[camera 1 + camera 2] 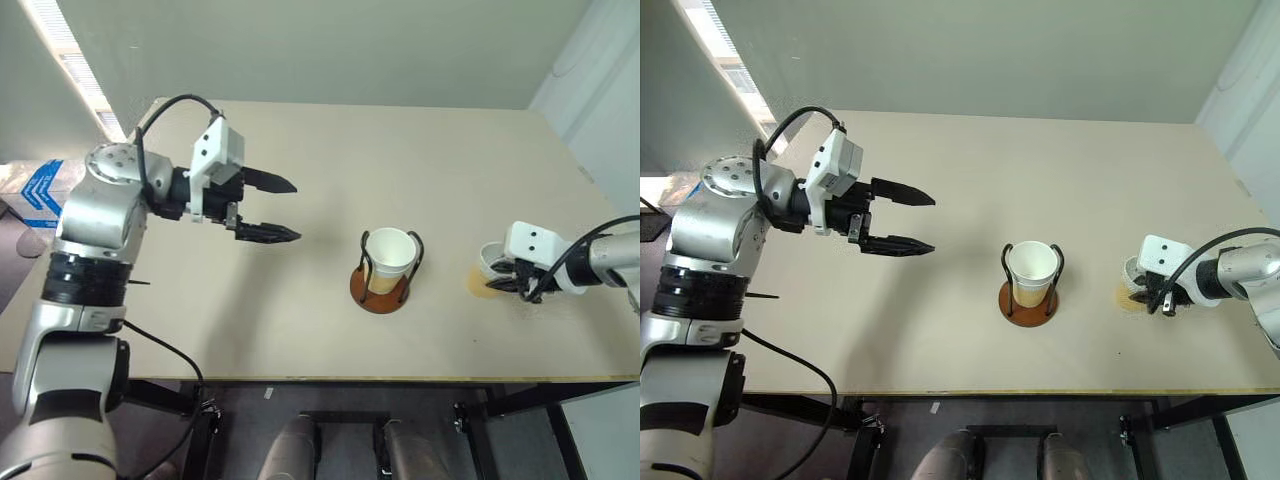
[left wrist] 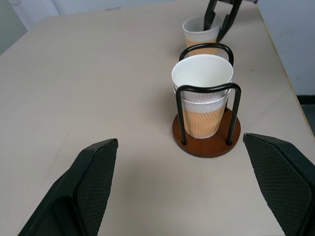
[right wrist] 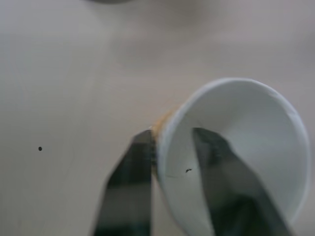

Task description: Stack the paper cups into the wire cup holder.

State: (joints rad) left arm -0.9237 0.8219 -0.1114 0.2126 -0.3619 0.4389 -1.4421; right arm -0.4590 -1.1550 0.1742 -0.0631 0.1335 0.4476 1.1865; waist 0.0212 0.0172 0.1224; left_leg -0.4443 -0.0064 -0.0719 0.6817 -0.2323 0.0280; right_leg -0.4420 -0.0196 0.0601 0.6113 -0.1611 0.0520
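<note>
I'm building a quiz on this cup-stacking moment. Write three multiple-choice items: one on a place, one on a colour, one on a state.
1. Where is the loose paper cup?
A. Right of the wire cup holder
B. Left of it
C. Inside it

2. What colour is the holder's base?
A. Blue
B. Reddish-brown
C. White

3. How is the right hand set?
A. Wide open above the table
B. Closing on the loose cup's wall
C. Gripping the holder

Key: 1 A, the head views show it; 2 B, seen in the left wrist view; 3 B, one finger inside the rim, one outside.
</note>
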